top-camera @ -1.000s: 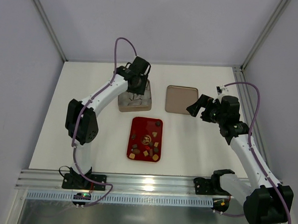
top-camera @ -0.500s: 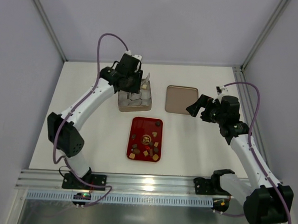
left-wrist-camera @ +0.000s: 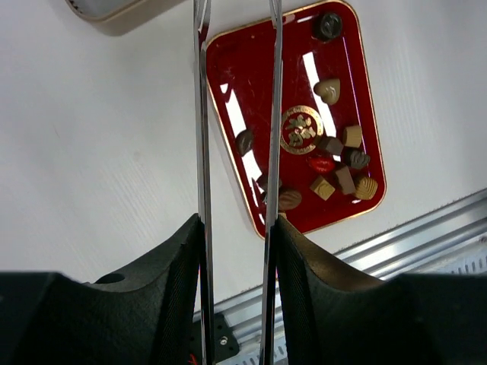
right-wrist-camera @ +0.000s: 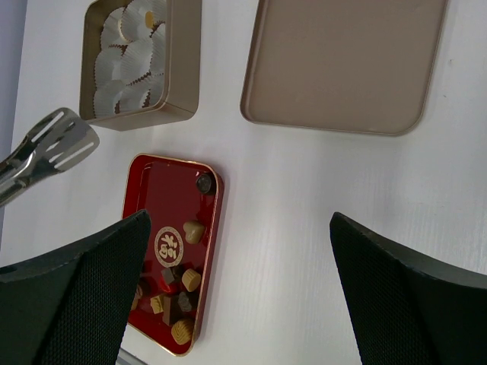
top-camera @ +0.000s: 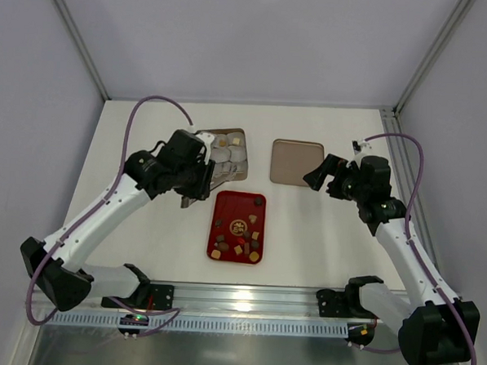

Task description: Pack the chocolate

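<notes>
White table (top-camera: 322, 236), grey walls. Left arm stretches low from the near-left base toward the middle. The left claw (top-camera: 193, 180) is clenched on metal tongs (left-wrist-camera: 202, 152), hanging just left of the red tray (top-camera: 226, 202), near the tin (top-camera: 232, 175). Tongs tips slightly apart, nothing in them. Right arm bent, right claw (top-camera: 321, 177) spread wide and holding nothing, beside the lid's (top-camera: 296, 162) right edge. Chocolates (top-camera: 239, 239) lie loose on the tray, mostly at its near end; a few sit in the tin's paper cups (right-wrist-camera: 129, 65).
</notes>
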Available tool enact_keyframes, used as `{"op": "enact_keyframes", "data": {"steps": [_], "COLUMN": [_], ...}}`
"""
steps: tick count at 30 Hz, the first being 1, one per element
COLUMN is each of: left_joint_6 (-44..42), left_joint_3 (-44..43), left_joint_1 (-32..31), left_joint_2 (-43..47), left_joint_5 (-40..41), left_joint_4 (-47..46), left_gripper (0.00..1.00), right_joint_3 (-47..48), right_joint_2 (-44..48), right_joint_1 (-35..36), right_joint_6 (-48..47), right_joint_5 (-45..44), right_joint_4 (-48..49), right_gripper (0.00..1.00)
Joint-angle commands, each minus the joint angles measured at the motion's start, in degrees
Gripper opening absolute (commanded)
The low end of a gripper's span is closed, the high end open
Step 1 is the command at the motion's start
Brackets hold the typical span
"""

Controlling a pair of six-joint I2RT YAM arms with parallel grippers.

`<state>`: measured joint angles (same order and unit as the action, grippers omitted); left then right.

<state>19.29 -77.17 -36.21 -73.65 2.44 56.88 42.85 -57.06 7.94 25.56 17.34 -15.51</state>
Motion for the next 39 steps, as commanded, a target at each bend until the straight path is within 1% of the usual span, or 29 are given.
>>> {"op": "enact_keyframes", "data": {"steps": [1, 3, 9, 12, 14, 24, 39], "left_joint_6": [0.8, 1.3, 3.1, 4.4, 5.2, 6.3, 5.9], "left_joint_3": [1.7, 3.5, 7.5, 8.9, 9.1, 10.6, 10.1], "left_joint_1": [-2.5, -5.2, -9.9, -13.0, -14.6, -16.6, -17.3], "left_joint_2": [3.9, 4.9, 6.9, 7.0, 6.9, 5.5, 4.9], "left_joint_5": [-1.1, 0.3, 2.8, 4.1, 6.3, 9.2, 8.4], "left_joint_4": [3.1, 5.0, 8.7, 10.0, 10.7, 11.4, 10.2], "left_gripper": [0.41, 0.41, 0.41, 0.41, 0.4, 0.4, 0.39], "right_joint_3": [0.6, 0.4, 0.5, 0.4, 0.5, 0.4, 0.5], "right_joint_2": [-0.2, 0.1, 0.2, 0.4, 0.3, 0.2, 0.5], "right_joint_1": [0.4, 0.5, 0.6, 0.7, 0.8, 0.8, 0.9], "right_joint_6": [-0.6, -0.7, -0.7, -0.8, -0.8, -0.9, -1.0], "right_joint_5": [0.4, 0.1, 0.1, 0.1, 0.1, -0.1, -0.2], "right_joint_4": [1.8, 1.5, 1.4, 1.4, 1.4, 1.2, 1.0], "right_gripper": [1.0, 1.0, 1.0, 1.0, 1.0, 1.0, 1.0]}}
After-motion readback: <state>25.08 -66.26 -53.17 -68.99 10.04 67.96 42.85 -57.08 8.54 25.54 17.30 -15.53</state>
